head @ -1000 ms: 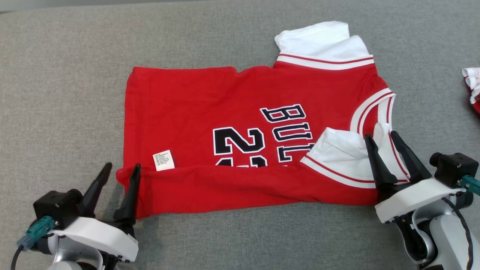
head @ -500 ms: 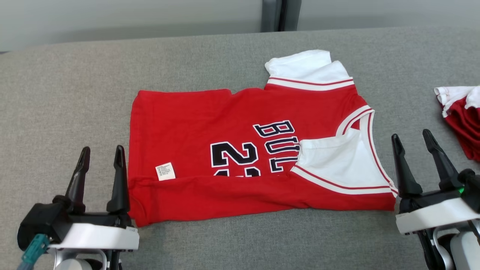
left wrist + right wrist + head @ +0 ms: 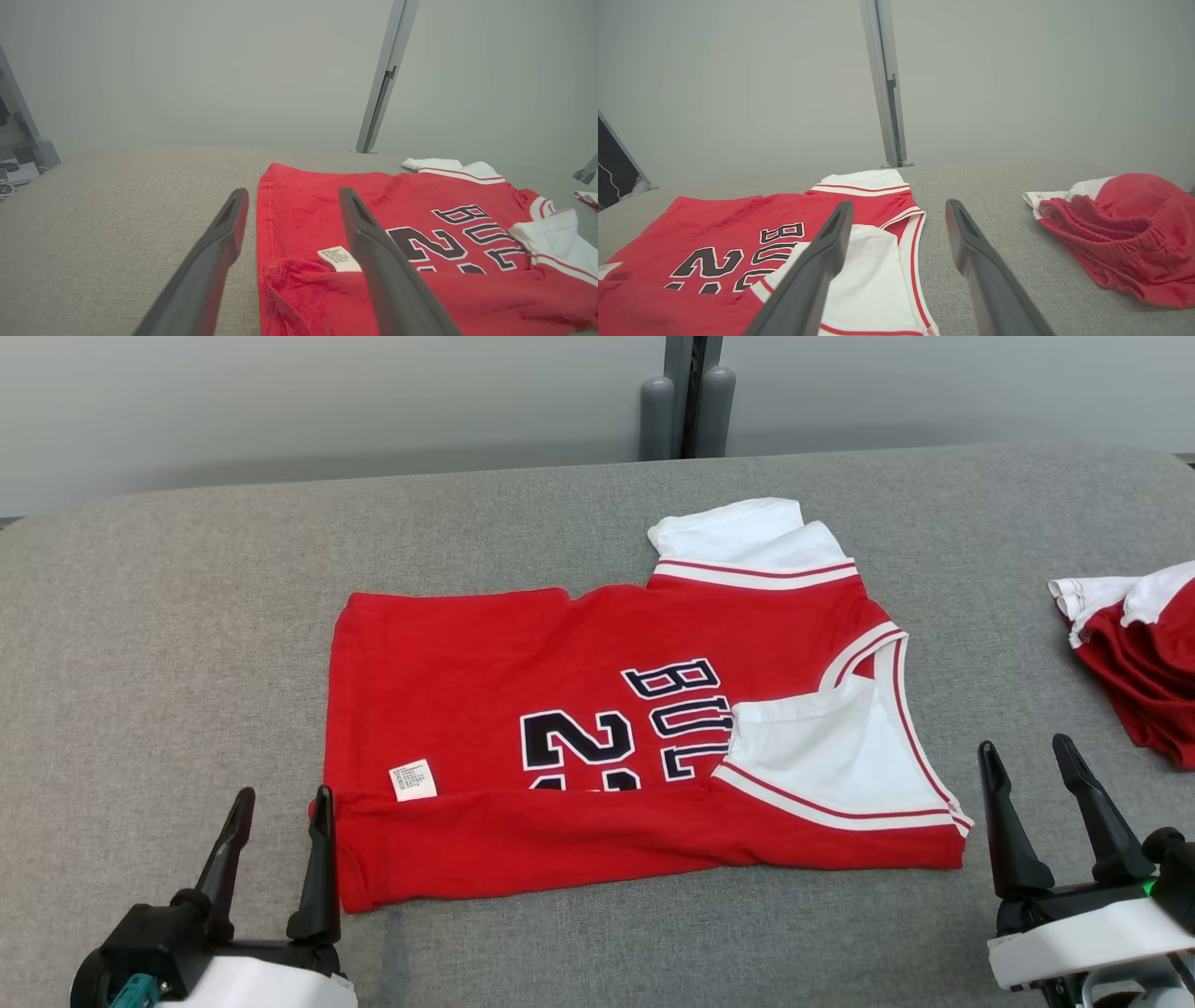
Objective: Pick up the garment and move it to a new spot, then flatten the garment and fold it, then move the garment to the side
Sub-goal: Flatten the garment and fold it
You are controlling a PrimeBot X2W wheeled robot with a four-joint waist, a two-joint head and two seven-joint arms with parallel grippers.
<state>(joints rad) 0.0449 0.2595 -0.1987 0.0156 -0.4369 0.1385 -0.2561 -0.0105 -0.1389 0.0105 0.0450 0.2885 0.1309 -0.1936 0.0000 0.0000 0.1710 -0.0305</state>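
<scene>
Jersey (image 3: 560,691) in red, with white sleeves and dark lettering, lies flat in the middle of the grey fabric-covered tabletop (image 3: 168,616). Its hem faces the tabletop's left edge and its neck faces the right edge. The long side nearest the front edge is folded up over the body in a red band that covers the lower part of the number and letters (only "BUL" and a "2" read clearly). The near white sleeve (image 3: 822,756) is turned in over the chest, and the far sleeve (image 3: 747,537) sticks out toward the back edge. A small white label (image 3: 413,779) sits just above the fold, near the hem.

The left gripper (image 3: 285,793) is at the jersey's near-left corner with its fingers spread apart and nothing between them. In the left wrist view one finger stands over bare grey and the other over red cloth. It does not touch the cloth.

The right gripper (image 3: 1023,744) is over bare grey just beyond the jersey's near-right corner. Its fingers are also spread and empty.

A second red and white garment (image 3: 1139,653) lies bunched at the right edge, well apart from the jersey. A grey post (image 3: 691,392) rises behind the back edge.
</scene>
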